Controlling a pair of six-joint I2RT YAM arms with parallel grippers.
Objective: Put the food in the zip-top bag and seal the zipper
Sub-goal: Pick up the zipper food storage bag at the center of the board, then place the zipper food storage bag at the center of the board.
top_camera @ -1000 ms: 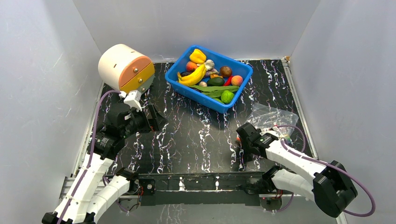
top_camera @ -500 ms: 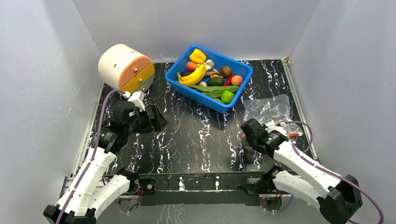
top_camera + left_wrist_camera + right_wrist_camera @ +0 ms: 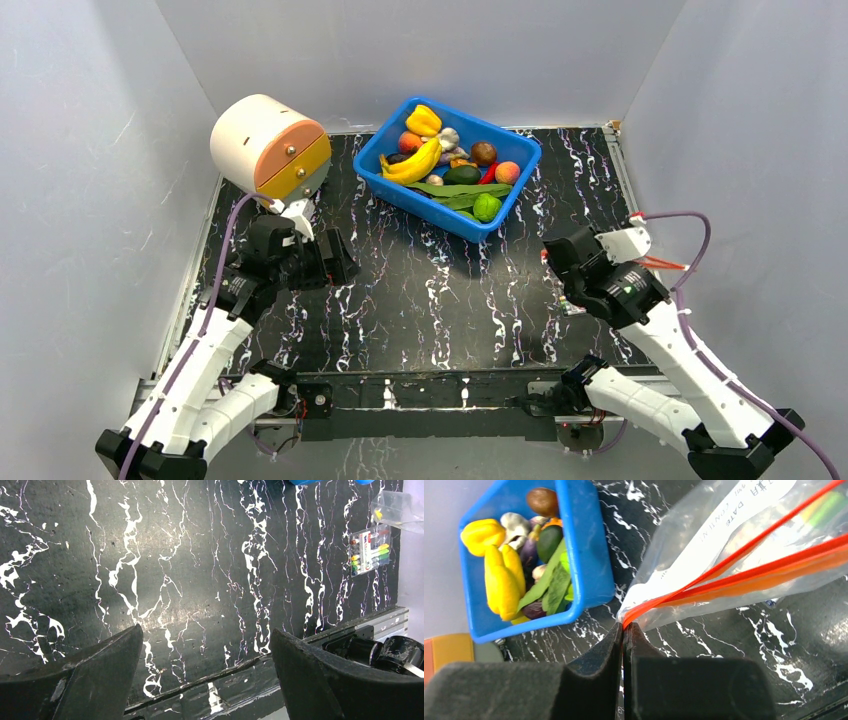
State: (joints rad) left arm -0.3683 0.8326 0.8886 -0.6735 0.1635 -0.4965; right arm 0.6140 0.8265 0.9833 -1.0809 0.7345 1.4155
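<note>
In the right wrist view, the clear zip-top bag (image 3: 744,587) carries a white write-on panel (image 3: 724,525) in the upper middle of the frame. Dark letters run diagonally across it: the word "DATE", and beside it a second word beginning "CONT", its end too blurred to read. More characters at the top edge are cut off and unreadable. In the left wrist view, a small packet of coloured sticks (image 3: 369,550) at the upper right bears print too small to read.

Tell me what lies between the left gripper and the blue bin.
Nothing but bare tabletop. In the top view the open left gripper and the blue bin have only the black marbled table between them.
</note>
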